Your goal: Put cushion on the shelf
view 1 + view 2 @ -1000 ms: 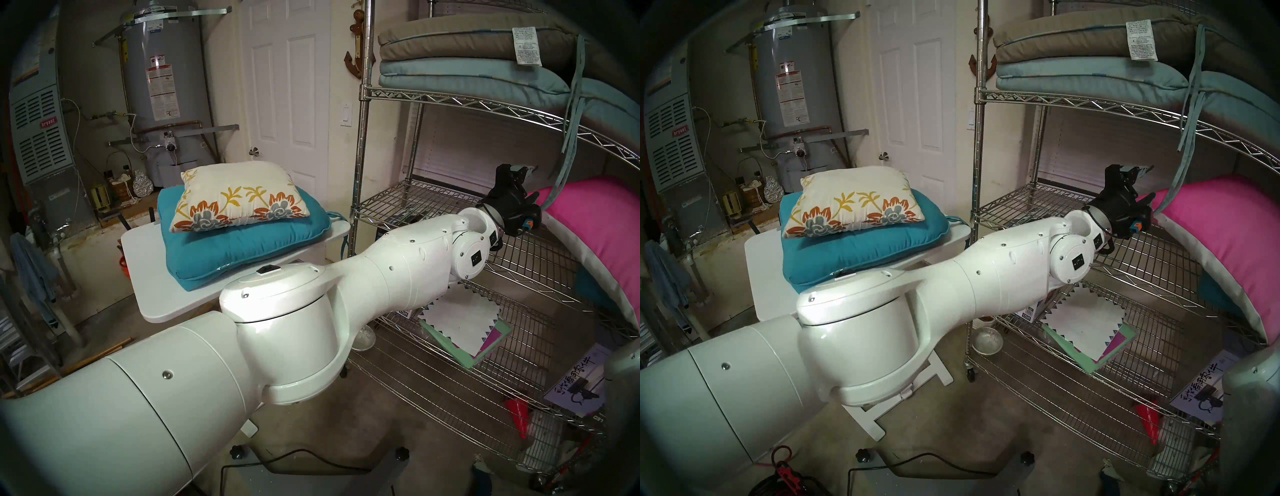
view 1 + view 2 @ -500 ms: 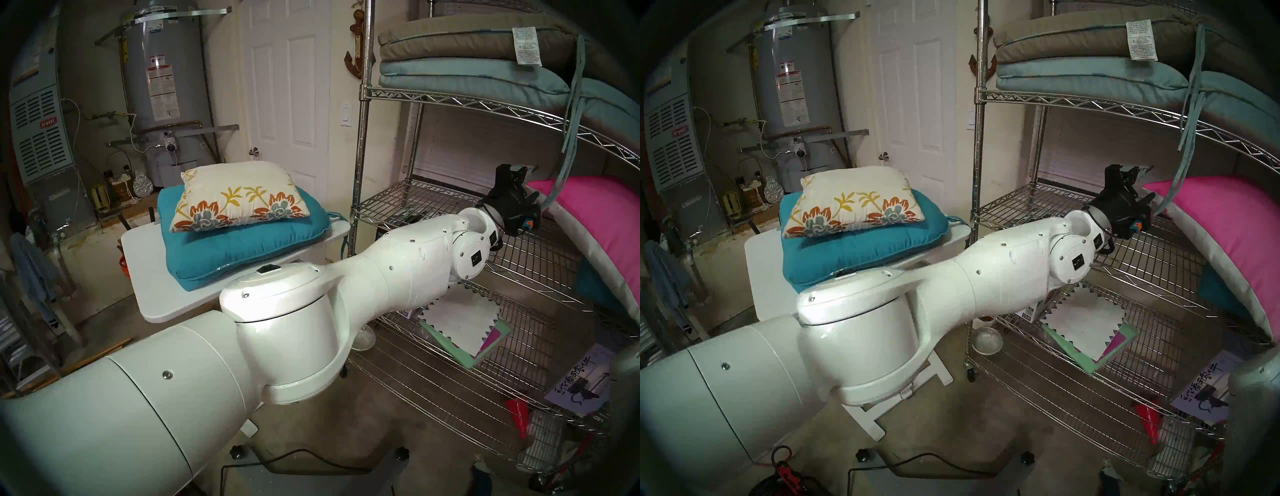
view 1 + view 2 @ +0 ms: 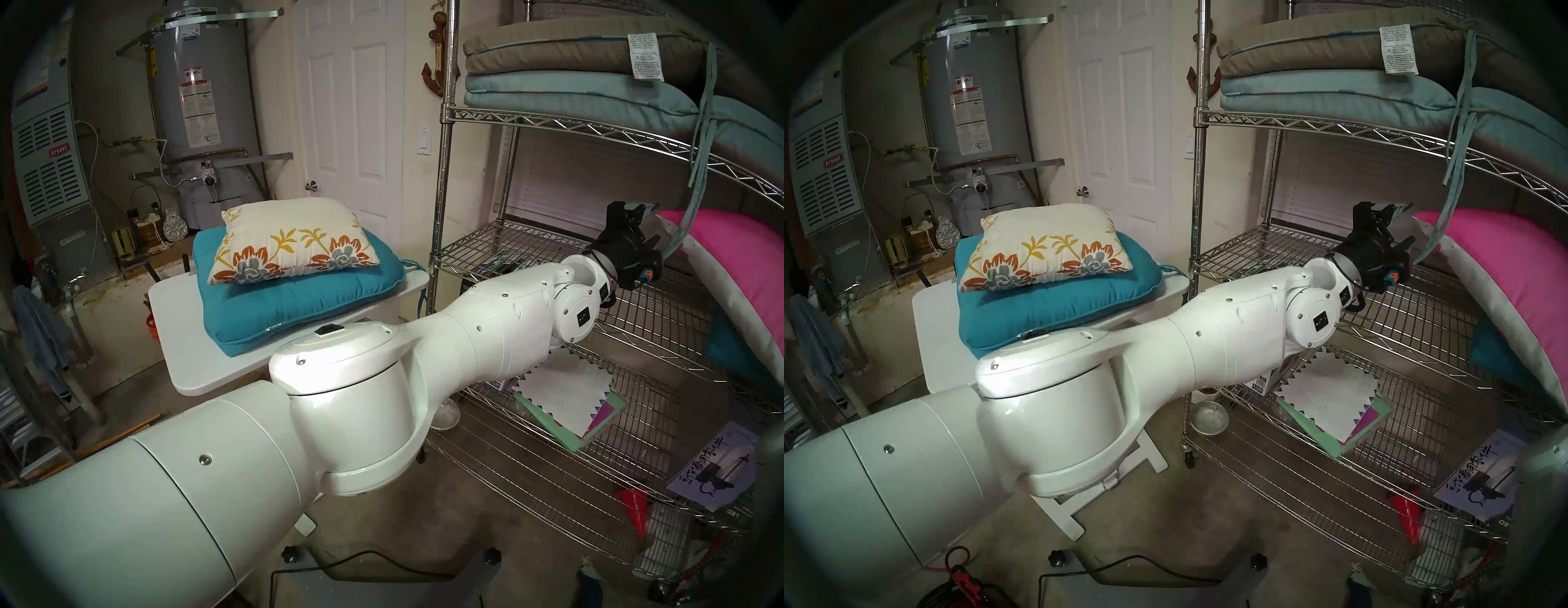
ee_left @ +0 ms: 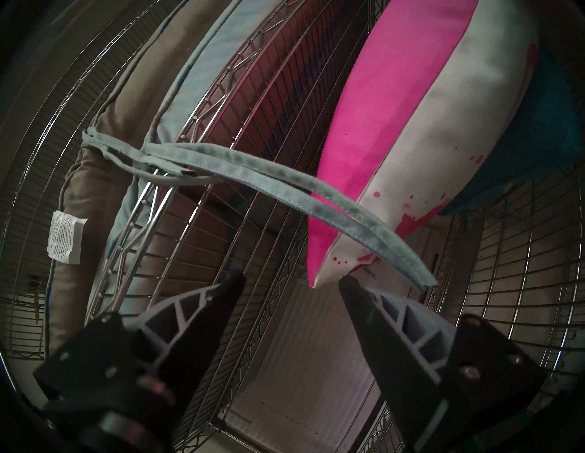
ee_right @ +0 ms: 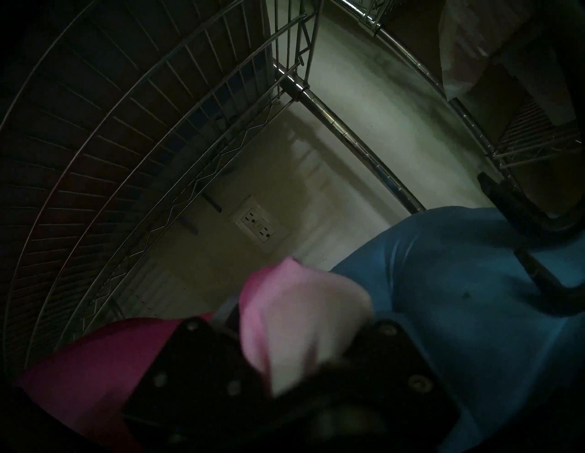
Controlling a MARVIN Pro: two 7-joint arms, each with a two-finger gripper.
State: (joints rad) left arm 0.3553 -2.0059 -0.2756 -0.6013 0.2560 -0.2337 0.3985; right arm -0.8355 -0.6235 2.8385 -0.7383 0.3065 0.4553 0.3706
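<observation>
Presently the right gripper (image 5: 304, 357) clamps the pink pillow (image 3: 729, 263) on the shelf (image 3: 551, 250); the left gripper (image 4: 291, 281) gapes empty; the floral cushion (image 3: 292, 240) awaits fetching from the left tabletop (image 3: 186, 339).

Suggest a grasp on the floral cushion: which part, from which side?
Probably the near right corner of the floral cushion, approached from the shelf side. It lies flat atop the teal cushion, its plump middle too thick to pinch, and that corner tapers.

Shiny chrome wire shelf (image 3: 530, 250), cloth cushion (image 3: 292, 242)
</observation>
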